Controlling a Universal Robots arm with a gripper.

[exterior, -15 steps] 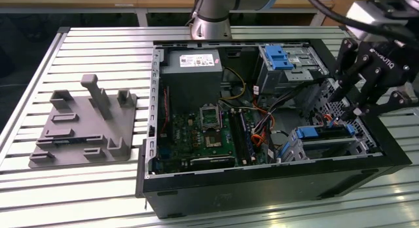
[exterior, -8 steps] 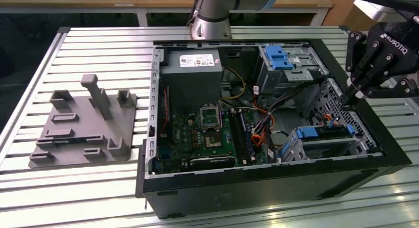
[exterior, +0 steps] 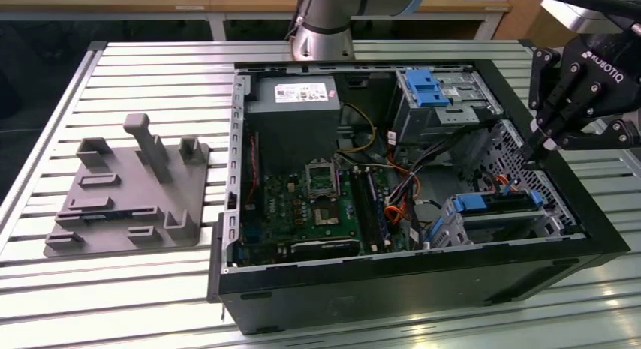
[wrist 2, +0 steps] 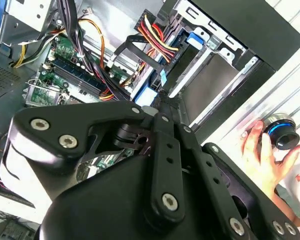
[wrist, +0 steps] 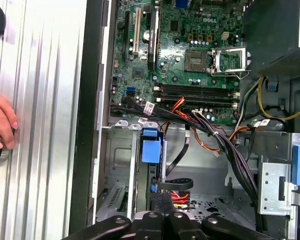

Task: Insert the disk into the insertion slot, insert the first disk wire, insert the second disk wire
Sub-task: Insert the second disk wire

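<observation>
One disk (exterior: 498, 206) looks hard and heavy to us; our gripper (exterior: 528, 158) fingers are pressed together above it.

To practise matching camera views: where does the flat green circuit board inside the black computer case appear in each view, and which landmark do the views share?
Exterior view: green circuit board, mid-case, towards the exterior view's left.
Second wrist view: board beside the black cable bundle.
First wrist view: board next to the case's black wall.
Shared landmark: long black memory slots.
</observation>
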